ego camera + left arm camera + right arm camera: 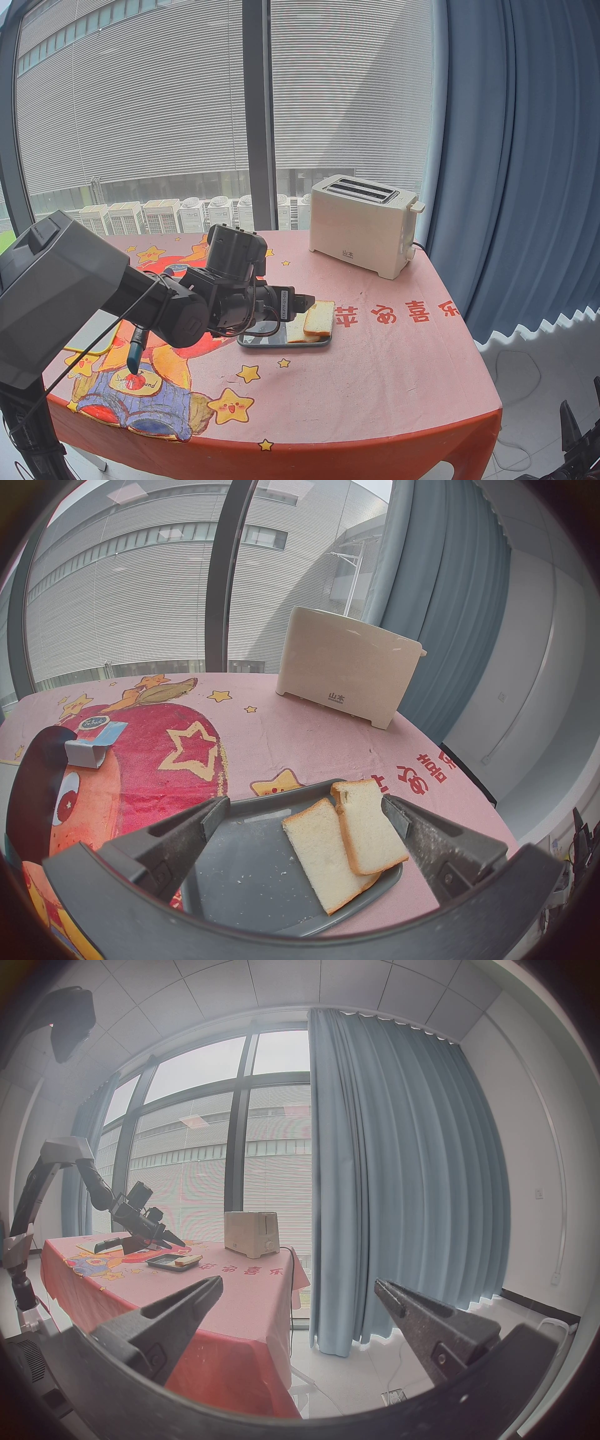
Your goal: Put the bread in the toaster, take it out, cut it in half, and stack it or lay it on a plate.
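My left gripper (303, 808) hovers low over the grey tray (259, 341) near the middle of the table (387, 381), fingers spread wide, gripping nothing. Two bread slices (315, 320) lie overlapped at the tray's right end (one partly on top of the other), between my open fingertips in the left wrist view. The toaster (361, 224) stands at the far right corner, slots empty. My right gripper (299, 1284) hangs off the table beyond its right edge, released too.
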